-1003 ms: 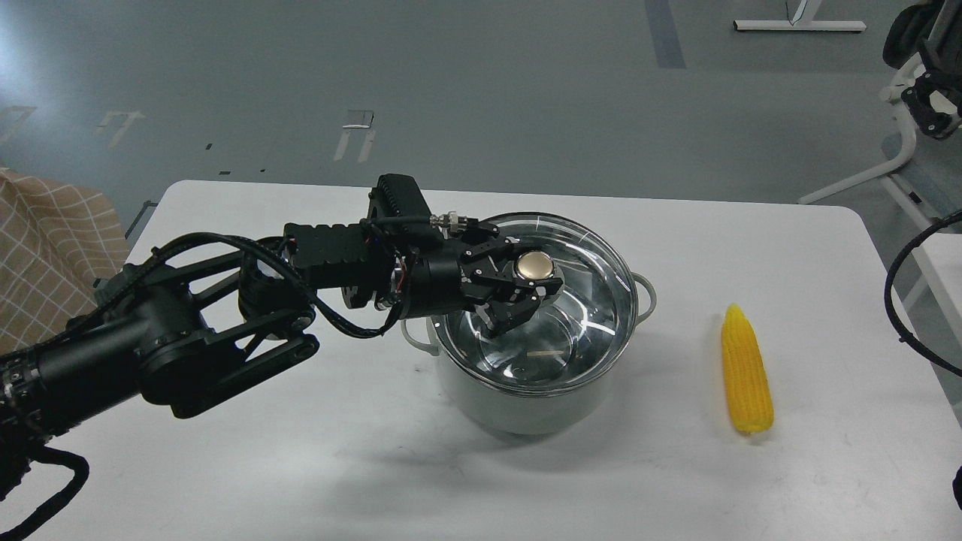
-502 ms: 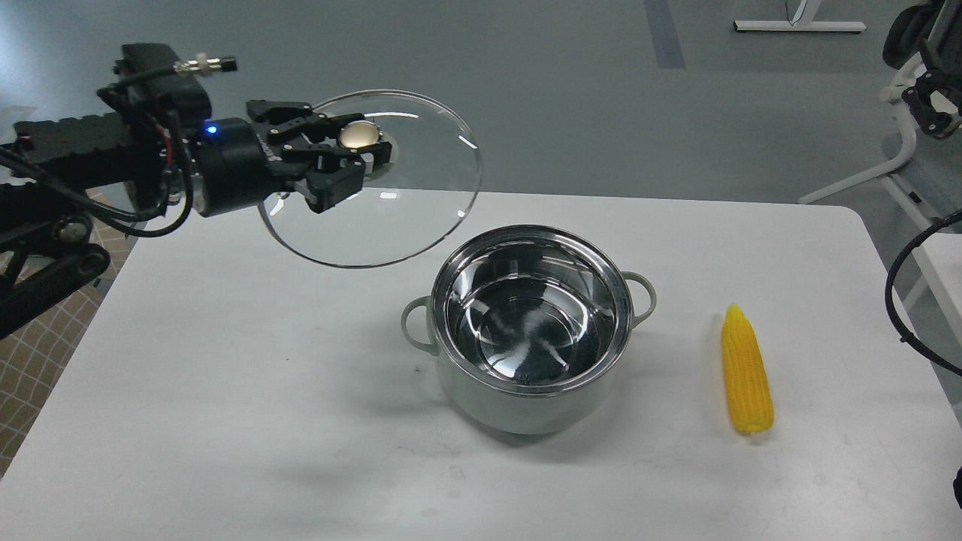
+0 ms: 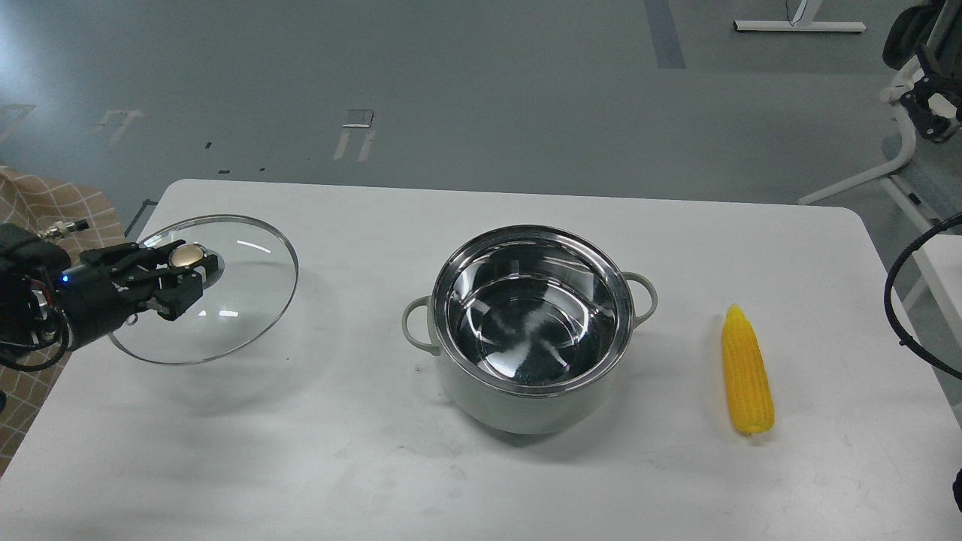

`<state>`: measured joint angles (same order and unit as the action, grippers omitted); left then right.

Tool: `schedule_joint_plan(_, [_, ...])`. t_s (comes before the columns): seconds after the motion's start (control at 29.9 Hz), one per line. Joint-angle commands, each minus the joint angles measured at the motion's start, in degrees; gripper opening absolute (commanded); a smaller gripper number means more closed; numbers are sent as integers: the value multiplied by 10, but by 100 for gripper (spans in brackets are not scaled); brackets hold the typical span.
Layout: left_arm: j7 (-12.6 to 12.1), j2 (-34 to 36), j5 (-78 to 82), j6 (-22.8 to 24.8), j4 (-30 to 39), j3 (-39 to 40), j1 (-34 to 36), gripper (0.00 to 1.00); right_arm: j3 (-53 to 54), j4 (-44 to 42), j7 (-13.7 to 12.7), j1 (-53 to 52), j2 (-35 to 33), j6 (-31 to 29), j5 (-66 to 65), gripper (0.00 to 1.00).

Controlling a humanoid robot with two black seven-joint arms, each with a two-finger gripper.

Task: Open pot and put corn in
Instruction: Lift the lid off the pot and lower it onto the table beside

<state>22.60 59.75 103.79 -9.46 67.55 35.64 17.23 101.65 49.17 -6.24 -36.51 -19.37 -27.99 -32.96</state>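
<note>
Your left tool clenched glass lid knob, carried it down left over tabletop; pot stood open, corn untouched.

The left hand is gripping the lid by its gold knob over the tabletop. The pot is standing open, the corn lying apart.

bright, sharp, glare on pot, perhaps overhead
</note>
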Motion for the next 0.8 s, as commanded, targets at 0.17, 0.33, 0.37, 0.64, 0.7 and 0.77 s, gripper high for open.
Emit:
schedule_joint_plan(0.17, [1,-74,1,-17,-75,-2,-24,27,-1,1,0,4,1,0,1,100])
schedule_joint_plan(0.33, [2,-80,2,-17,-80,-1,-25,31,-1,0,0,8,-1,0,0,100])
schedule_joint_plan(0.37, [2,-80,3,-17,-80,-2,-25,37,-1,1,0,9,-1,0,0,100])
schedule_joint_plan(0.64, [3,-80,1,-18,-80,-13,-31,44,-8,23,0,28,-1,0,0,100])
schedule_joint_plan(0.7, [3,-80,0,-18,-80,-13,-31,45,-8,36,0,36,-1,0,-1,100])
schedule_joint_plan(0.77, [3,-78,0,-19,-80,-12,-30,61,-8,47,0,43,-1,0,-1,100])
